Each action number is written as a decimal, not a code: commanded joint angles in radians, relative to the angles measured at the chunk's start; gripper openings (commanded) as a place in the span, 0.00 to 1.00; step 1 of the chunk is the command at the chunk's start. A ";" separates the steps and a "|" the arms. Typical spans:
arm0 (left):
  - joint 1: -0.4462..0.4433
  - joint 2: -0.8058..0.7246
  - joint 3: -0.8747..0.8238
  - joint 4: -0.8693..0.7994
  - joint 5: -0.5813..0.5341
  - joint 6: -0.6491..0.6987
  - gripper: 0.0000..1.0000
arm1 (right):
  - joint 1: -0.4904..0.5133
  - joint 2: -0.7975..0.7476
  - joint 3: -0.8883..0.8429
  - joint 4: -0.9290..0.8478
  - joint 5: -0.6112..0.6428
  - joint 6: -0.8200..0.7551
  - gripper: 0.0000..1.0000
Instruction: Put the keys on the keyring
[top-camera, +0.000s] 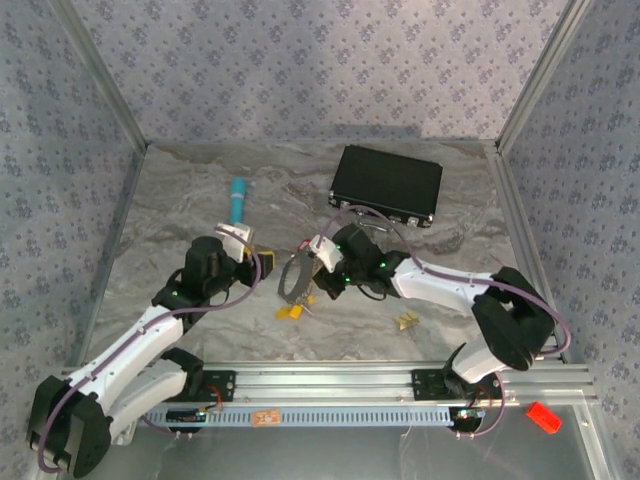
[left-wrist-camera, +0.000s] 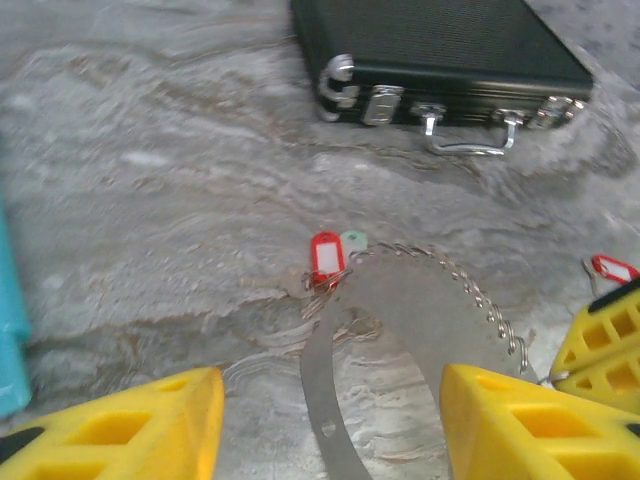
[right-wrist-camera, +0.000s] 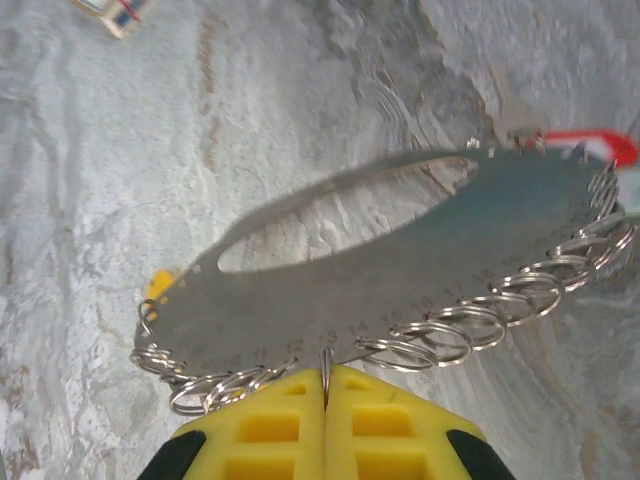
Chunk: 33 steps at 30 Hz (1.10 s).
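Mid-threading: the right gripper (right-wrist-camera: 325, 400) pinches the flat grey keyring (right-wrist-camera: 400, 270) by its rim above the table (left-wrist-camera: 150, 200), the left gripper (left-wrist-camera: 330, 420) hangs wide open beside it (empty), probably about to grasp the keyring next.

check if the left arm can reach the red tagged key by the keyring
Likely yes: the left end effector is open, aimed at the red-tagged key, though the keyring lies partly across its path.

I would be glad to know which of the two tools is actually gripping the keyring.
The right tool: its yellow fingers are shut on the rim of the keyring, whereas the left tool is open, with its fingers wide apart.
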<state>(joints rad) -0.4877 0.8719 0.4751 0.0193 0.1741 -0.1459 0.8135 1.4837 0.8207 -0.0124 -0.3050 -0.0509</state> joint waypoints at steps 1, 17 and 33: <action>-0.015 0.010 0.018 0.068 0.103 0.173 0.55 | -0.014 -0.050 -0.043 0.155 -0.132 -0.151 0.00; -0.140 0.128 -0.067 0.190 0.355 0.378 0.30 | -0.070 -0.102 -0.080 0.194 -0.402 -0.327 0.00; -0.201 0.113 -0.114 0.262 0.370 0.446 0.26 | -0.051 -0.112 -0.067 0.178 -0.449 -0.377 0.00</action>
<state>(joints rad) -0.6773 1.0000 0.3695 0.2375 0.5091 0.2737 0.7521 1.3964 0.7372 0.1471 -0.7162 -0.4122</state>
